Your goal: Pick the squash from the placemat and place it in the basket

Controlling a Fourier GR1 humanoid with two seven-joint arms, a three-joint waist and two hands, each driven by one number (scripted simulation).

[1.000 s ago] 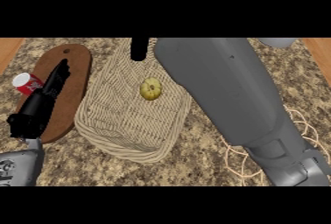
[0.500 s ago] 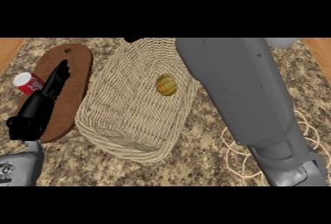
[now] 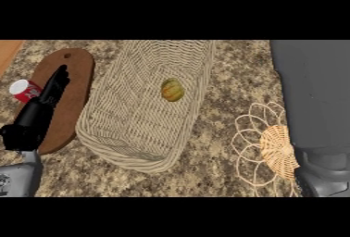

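The yellow-green squash lies inside the long woven basket, near its right wall. The straw placemat with looped edges sits on the counter to the basket's right, with nothing on it that I can see. My right forearm runs up the right side and covers part of the placemat; its hand is out of the picture past the top. My left hand rests at the left with straight fingers, lying over the brown board, apart from the basket.
An oval brown wooden board lies left of the basket. A red can stands at the board's left edge, beside my left hand. The counter top is speckled granite, with a wooden strip at the far left corner.
My right forearm has swung to the right, off the basket, uncovering the placemat. The squash now lies in the basket nearer its right wall. The left hand has stayed put.
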